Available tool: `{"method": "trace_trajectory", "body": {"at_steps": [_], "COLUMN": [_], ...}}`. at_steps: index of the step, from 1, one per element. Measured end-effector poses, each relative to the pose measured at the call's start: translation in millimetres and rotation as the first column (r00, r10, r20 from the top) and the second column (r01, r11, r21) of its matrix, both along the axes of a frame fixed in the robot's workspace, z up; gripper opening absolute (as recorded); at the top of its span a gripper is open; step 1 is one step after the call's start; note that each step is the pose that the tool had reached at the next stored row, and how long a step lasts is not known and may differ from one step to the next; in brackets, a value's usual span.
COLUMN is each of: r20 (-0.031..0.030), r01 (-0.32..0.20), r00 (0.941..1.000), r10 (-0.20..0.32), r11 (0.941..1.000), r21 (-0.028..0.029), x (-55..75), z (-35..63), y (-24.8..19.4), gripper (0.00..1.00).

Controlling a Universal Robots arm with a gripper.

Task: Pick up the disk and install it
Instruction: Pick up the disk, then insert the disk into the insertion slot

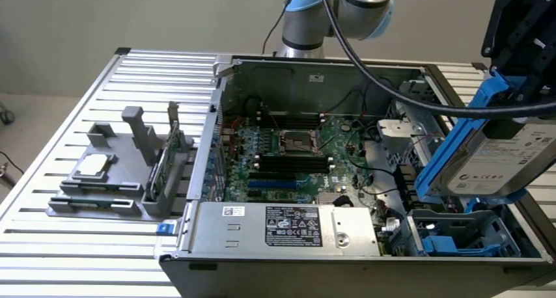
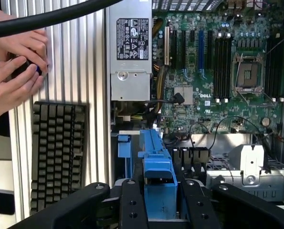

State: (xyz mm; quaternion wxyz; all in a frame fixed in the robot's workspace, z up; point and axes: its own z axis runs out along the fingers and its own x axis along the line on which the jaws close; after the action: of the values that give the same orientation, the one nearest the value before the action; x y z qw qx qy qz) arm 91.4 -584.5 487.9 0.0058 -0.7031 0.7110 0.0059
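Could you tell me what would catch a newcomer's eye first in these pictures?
The blue-framed disk, held by the gripper over the open computer case at the exterior view's right, stands out first. Then the green motherboard inside the case, and a person's hands near a keyboard.

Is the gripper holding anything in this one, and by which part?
Yes. The gripper holds the disk, clamped on its blue carrier frame at the upper edge, above the open computer case.
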Motion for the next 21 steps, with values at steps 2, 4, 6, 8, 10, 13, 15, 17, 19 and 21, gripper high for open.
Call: {"method": "trace_trajectory", "body": {"at_steps": [2, 4, 6, 8, 10, 13, 15, 17, 19, 21], "r20": [0.0001, 0.0001, 0.0001, 0.0001, 0.0001, 0.0002, 0.0002, 0.0001, 0.0001, 0.0001], "r01": [0.0, 0.0, 0.0, 0.0, 0.0, 0.0, 0.0, 0.0, 0.0, 0.0], "r00": [1.0, 1.0, 1.0, 1.0, 1.0, 1.0, 1.0, 1.0, 1.0, 1.0], "r10": [0.0, 0.0, 0.0, 0.0, 0.0, 0.0, 0.0, 0.0, 0.0, 0.0], "r11": [1.0, 1.0, 1.0, 1.0, 1.0, 1.0, 1.0, 1.0, 1.0, 1.0], "r21": [-0.0001, -0.0002, 0.0, 0.0001, 0.0, 0.0025, 0.0028, 0.0027, 0.0028, 0.0028], "x": [2.7, 5.5, 10.5, 13.6, 13.6, 13.7, 13.7, 13.7, 13.7, 13.7], "z": [-3.7, -7.3, -10.9, -14.2, -14.5, -14.6, -14.6, -14.6, -14.6, -14.6], "y": [-0.3, -0.6, -0.8, -1.2, -1.3, -1.4, -1.4, -1.4, -1.4, -1.4], "gripper": [0.33, 0.33, 0.33, 0.33, 0.33, 0.33, 0.33, 0.33, 0.33, 0.33]}}
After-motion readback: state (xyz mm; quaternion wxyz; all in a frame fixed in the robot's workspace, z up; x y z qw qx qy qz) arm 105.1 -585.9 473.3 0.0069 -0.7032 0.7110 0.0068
